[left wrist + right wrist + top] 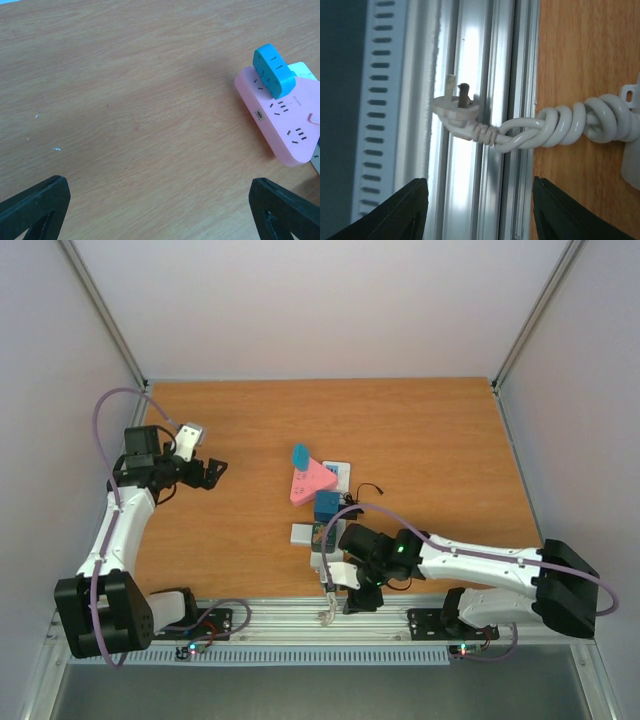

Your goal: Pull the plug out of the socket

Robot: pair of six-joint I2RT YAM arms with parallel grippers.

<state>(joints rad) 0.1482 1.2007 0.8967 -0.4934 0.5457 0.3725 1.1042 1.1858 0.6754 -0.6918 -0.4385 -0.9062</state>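
The socket, a long white power strip (341,473), lies mid-table, mostly covered. A pink triangular adapter (312,482) sits on its far end, with a small blue plug (300,455) stuck in the adapter's top. A blue cube plug (326,506) sits on the strip nearer me. In the left wrist view the pink adapter (285,120) and blue plug (272,70) lie far right. My left gripper (205,472) (160,210) is open and empty, well left of them. My right gripper (355,592) (480,210) is open and empty over the strip's coiled cord (560,125).
The cord's white end plug (455,107) hangs over the aluminium rail (470,50) at the table's near edge. My right arm (470,560) covers the strip's near end. A thin black wire (368,488) loops beside the strip. Walls enclose the table.
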